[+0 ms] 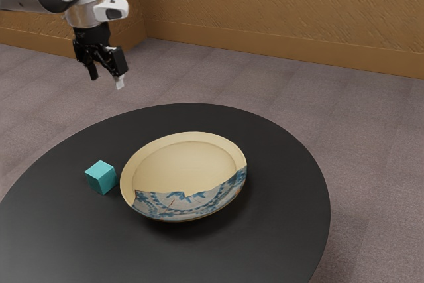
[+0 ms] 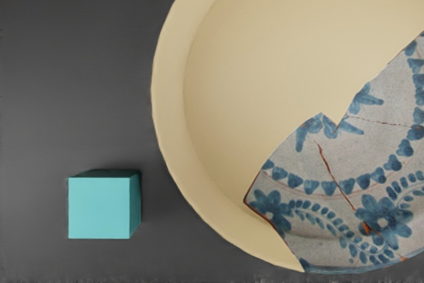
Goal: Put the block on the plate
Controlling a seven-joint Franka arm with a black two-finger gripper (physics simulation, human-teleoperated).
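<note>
Pincer (image 1: 106, 78) raised higher than our round black desk (image 1: 281, 223), its fingers apart, we see the turquoise cube (image 1: 101, 177) resting on the desk, just beside the cream plate (image 1: 182, 164) with its blue floral section
</note>
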